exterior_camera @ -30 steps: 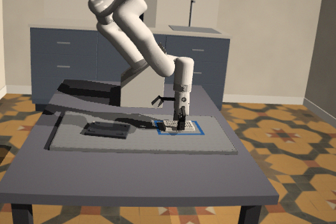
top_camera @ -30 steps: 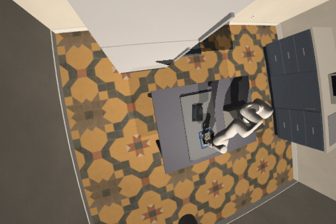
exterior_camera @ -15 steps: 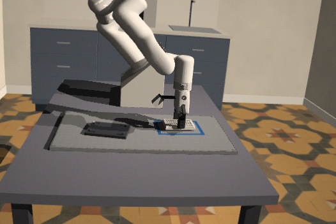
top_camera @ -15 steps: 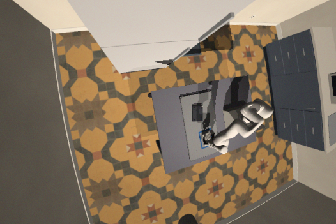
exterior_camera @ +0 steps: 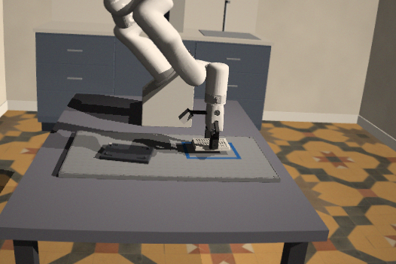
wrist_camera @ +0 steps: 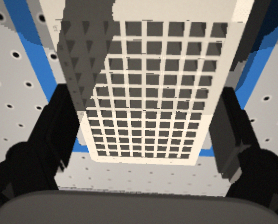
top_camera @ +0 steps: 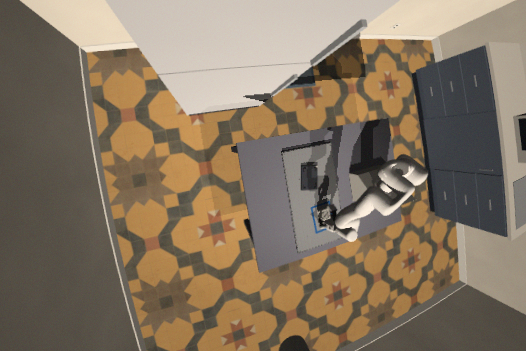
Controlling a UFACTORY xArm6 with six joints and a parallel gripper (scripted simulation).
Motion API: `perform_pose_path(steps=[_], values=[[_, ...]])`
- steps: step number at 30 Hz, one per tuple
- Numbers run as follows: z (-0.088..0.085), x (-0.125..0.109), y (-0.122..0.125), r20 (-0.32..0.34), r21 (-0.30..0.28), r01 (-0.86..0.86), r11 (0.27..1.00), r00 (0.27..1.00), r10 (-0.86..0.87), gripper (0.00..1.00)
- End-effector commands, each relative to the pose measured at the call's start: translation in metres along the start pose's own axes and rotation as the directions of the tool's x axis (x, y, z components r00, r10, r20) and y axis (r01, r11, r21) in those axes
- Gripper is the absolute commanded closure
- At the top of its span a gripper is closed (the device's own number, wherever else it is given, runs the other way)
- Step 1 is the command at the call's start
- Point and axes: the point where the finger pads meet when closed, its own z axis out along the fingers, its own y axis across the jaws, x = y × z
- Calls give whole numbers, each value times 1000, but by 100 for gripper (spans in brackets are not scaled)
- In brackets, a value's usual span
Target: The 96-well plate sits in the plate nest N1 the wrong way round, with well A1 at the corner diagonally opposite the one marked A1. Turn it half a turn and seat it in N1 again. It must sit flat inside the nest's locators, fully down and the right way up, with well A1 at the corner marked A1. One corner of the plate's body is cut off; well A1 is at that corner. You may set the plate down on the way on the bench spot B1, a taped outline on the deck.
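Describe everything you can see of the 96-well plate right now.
The 96-well plate is an off-white, plastic-looking rectangle with a grid of square wells, upright and level. It is over the blue-taped spot B1, out of nest N1. The gripper is shut on its two long sides. Its cut corner cannot be made out.
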Motion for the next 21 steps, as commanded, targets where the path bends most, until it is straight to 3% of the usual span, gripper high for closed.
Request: perform_pose_path(steps=[1, 10, 21], values=[[-4, 0, -1, 1, 3, -1, 1000, 1000, 1, 100], [-5, 0, -1, 1, 3, -1, 1000, 1000, 1, 100], [-20, 0, -1, 2, 3, -1, 1000, 1000, 1, 100]])
